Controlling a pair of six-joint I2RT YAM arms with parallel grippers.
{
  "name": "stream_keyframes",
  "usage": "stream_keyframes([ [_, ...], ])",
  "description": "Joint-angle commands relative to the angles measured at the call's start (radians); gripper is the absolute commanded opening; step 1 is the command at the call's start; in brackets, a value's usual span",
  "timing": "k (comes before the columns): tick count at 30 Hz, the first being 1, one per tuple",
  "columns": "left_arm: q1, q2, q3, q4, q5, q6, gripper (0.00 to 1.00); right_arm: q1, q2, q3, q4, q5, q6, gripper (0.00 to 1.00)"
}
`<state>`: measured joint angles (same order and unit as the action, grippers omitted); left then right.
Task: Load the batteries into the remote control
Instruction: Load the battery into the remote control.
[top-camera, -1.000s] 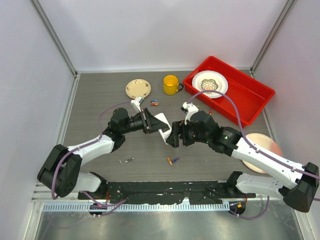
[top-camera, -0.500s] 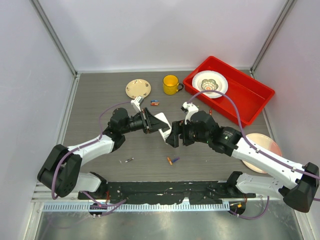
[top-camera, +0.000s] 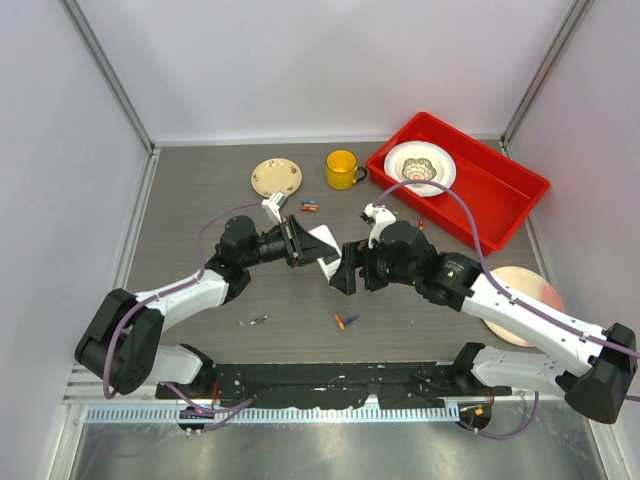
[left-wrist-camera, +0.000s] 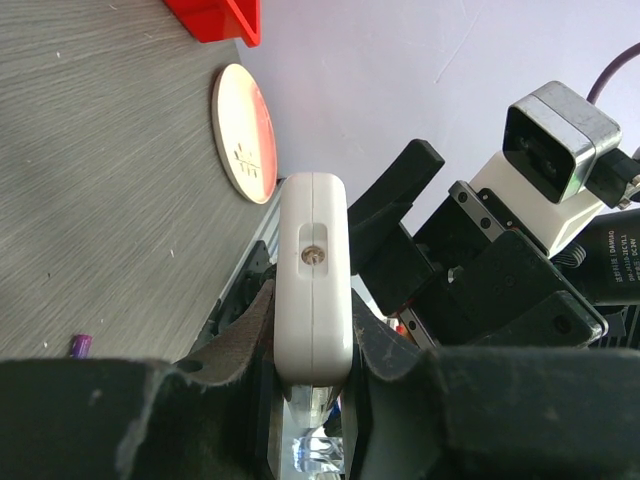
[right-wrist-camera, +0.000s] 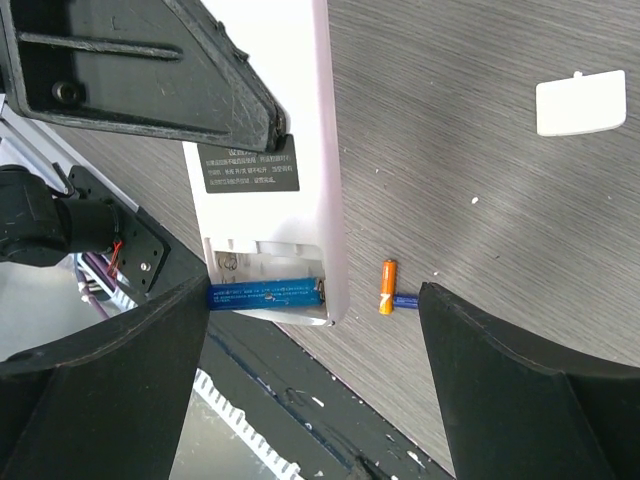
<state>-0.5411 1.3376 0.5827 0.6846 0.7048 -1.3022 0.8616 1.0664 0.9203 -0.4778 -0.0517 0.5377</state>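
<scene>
The left gripper (left-wrist-camera: 315, 352) pinches the slim, smooth white plastic remote control (left-wrist-camera: 313, 250) by its broad faces, holding it off the grey woodgrain table (left-wrist-camera: 100, 200). The right gripper (right-wrist-camera: 310, 300) is spread wide astride the open bay (right-wrist-camera: 268, 262), where 1 glossy blue battery (right-wrist-camera: 265, 293) lies. That cell looks seated. The next move probably calls for fetching the orange battery (right-wrist-camera: 388, 297), on the table at 3 o'clock of the bay.
</scene>
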Motion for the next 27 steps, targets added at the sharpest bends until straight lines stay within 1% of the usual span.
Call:
stream_keyframes([
  [1,-0.003,-0.015,0.028,0.082,0.082,-0.034,0.0,-0.019,0.017,0.014,-0.022,0.029,-0.012,0.89],
  [27,-0.003,-0.005,0.025,0.09,0.082,-0.034,0.0,-0.019,0.033,0.02,0.008,-0.025,-0.005,0.89],
])
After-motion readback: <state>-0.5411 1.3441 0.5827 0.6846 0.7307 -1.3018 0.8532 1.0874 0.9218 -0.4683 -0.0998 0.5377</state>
